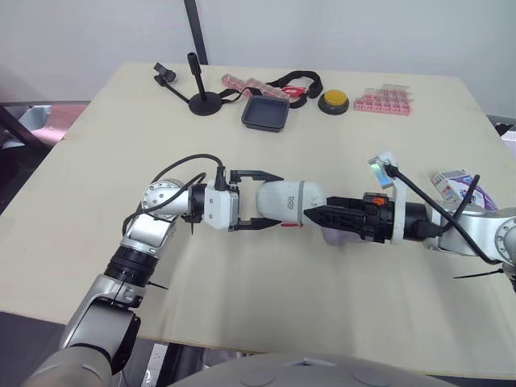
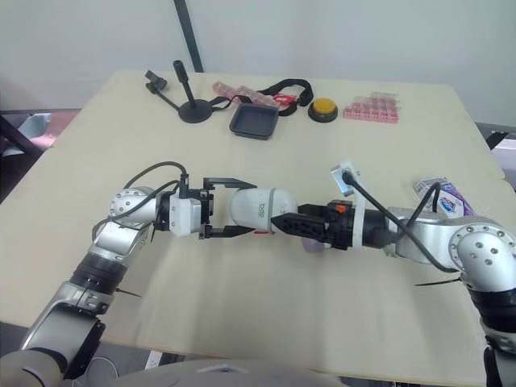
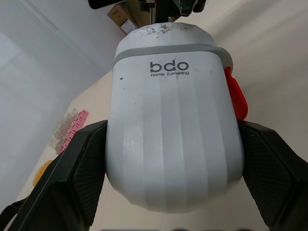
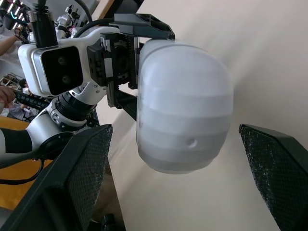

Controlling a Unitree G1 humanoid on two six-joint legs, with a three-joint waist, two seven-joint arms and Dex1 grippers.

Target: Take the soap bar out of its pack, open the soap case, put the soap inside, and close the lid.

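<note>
While the left tool clamps one soap case, the right tool — spread wide — faces it.

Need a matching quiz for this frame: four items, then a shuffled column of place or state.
Items
1. soap case
2. right pincer
3. black tray
4. yellow button

Place or state
A. open, fingers apart on either side of the case's end
B. far side of the table, between tray and pink blocks
C. gripped by the left pincer
D. far side, beside the black stand

Pairs: 1-C, 2-A, 3-D, 4-B
</note>
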